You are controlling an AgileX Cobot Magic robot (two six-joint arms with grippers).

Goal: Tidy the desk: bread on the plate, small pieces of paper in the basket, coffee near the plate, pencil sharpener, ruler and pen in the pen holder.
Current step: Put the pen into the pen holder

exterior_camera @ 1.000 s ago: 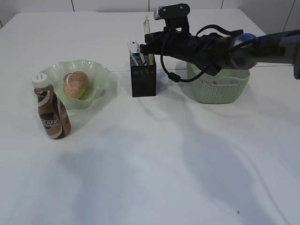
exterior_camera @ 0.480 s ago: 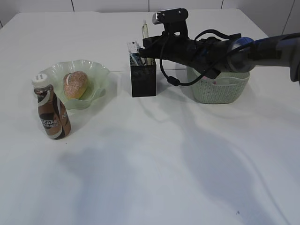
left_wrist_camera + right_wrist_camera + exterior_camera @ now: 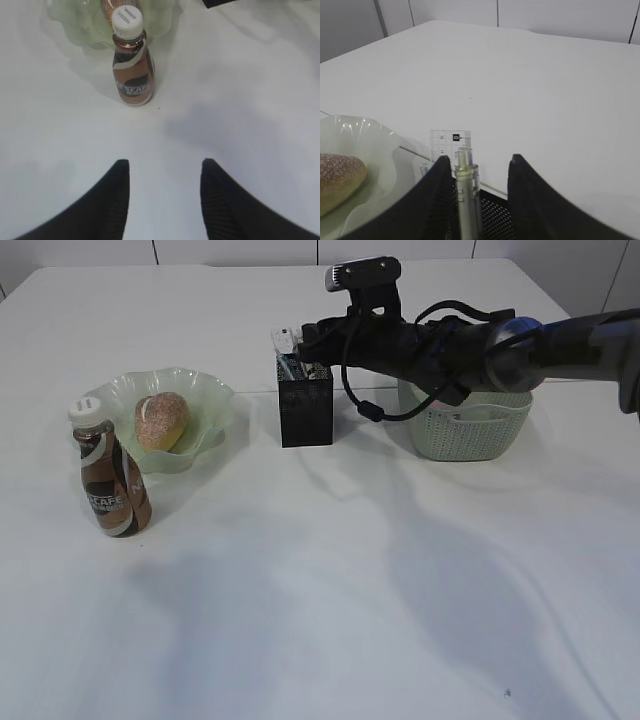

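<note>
The black mesh pen holder [image 3: 306,410] stands mid-table with the clear ruler [image 3: 284,340] sticking out of it. My right gripper [image 3: 305,340] hovers just above it, open. In the right wrist view the pen [image 3: 467,200] stands in the holder [image 3: 495,217] between the open jaws [image 3: 477,159], against the left finger, with the ruler [image 3: 451,142] behind. The bread [image 3: 162,420] lies on the green plate [image 3: 210,400]. The coffee bottle [image 3: 110,475] stands upright in front of the plate. My left gripper [image 3: 165,162] is open and empty, facing the bottle [image 3: 132,60]. The pencil sharpener is not visible.
The pale green basket [image 3: 465,430] stands right of the pen holder, partly behind my right arm; its contents are hard to make out. The plate's edge [image 3: 80,25] shows at the top of the left wrist view. White table surface lies in front.
The pen, which stuck up above my right gripper, has dropped down into the pen holder. The gripper has opened and stays over the holder.
</note>
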